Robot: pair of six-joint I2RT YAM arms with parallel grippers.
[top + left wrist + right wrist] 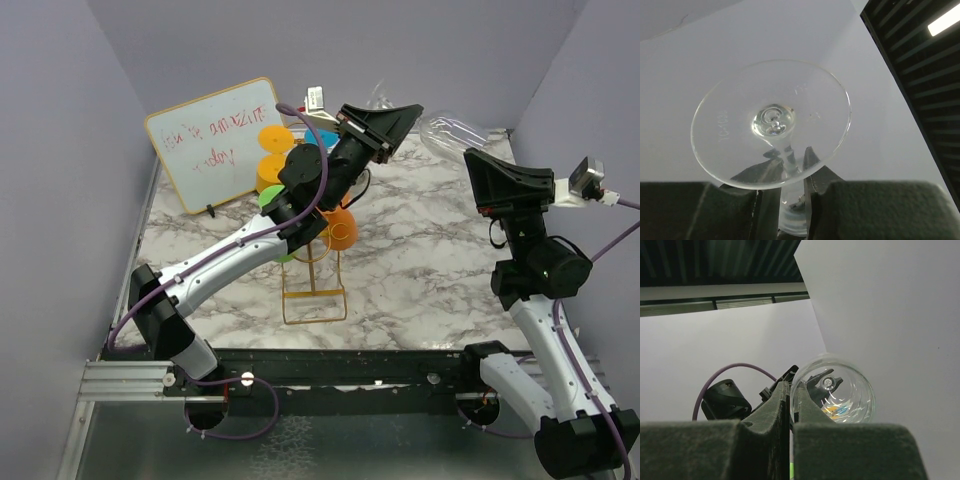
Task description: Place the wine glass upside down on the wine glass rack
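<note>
Stem and foot of the wine glass (772,122) fill the left wrist view. The round clear foot faces the camera and the stem runs down between the two dark fingers (816,192) of the left gripper (385,125), which are closing around it.

From above, the glass is held in the air over the far side of the marble table (430,270). It lies roughly level, with its foot toward the left and its bowl toward the right.

The right gripper (790,407) reaches in from the right to meet the bowl. In its wrist view the fingers are drawn almost together, and the edge of the bowl runs into the thin slit between them, so they appear to pinch the glass wall there.

The wine glass rack (313,292) stands nearer and to the left, well apart from the glass. Its rectangular gold wire base rests on the marble, and its post is mostly hidden behind the left arm.

A whiteboard (213,145) with red writing leans at the far left. Orange, green and blue round pieces (272,160) sit just beside it.
</note>
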